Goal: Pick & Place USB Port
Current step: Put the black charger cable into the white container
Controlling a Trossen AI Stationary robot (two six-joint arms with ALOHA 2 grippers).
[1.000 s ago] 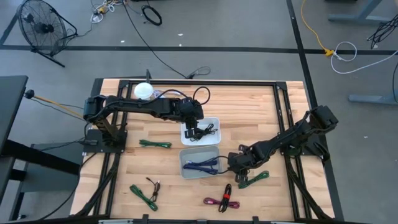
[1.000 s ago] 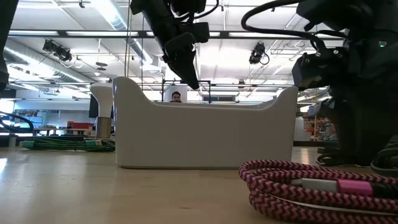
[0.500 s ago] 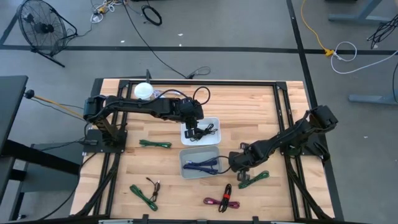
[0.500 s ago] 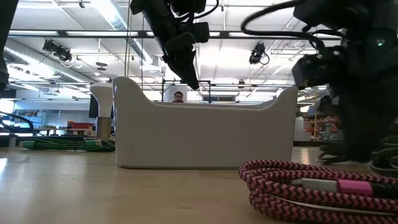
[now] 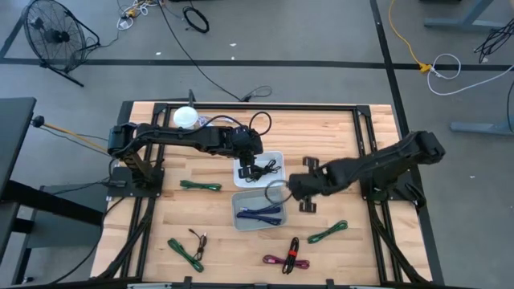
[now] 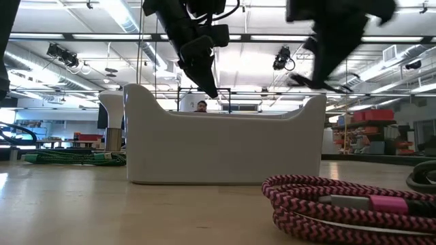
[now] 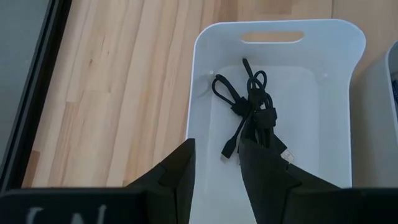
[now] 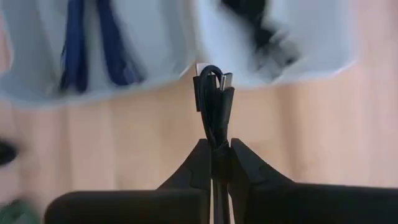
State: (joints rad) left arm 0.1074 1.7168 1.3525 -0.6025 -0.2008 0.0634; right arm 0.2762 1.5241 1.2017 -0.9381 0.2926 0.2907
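My right gripper (image 5: 291, 191) hangs above the table beside the two white trays, shut on a small bundled black USB cable (image 8: 214, 102) whose plug end (image 8: 227, 81) sticks out past the fingertips. In the low view it is a dark blur (image 6: 334, 34) high up. My left gripper (image 5: 255, 164) stands open over the far tray (image 5: 277, 156), its fingers (image 7: 180, 174) above a coiled black cable (image 7: 252, 115) lying on the tray floor. The near tray (image 5: 241, 201) holds a blue cable (image 5: 261, 213). My right gripper pinches the black cable bundle (image 8: 215, 134) between its two fingers, several strands together. The fingers come from above, slanting down, and lie along the bundle. The cable is lifted clear of the table, with a thin loop (image 5: 275, 191) showing beside the fingertips.
Loose cables lie on the wooden table: green ones (image 5: 201, 186) (image 5: 328, 233) (image 5: 183, 253), a thin dark one (image 5: 197, 238) and a pink-and-black one (image 5: 287, 257), which fills the low view's near right (image 6: 340, 204). A white ball (image 5: 185, 117) sits at the far left.
My right gripper has risen from the table near the green cable at the near right and moved toward the trays, turning as it went. The black cable has come up with it, clear of the table. My left arm kept still.
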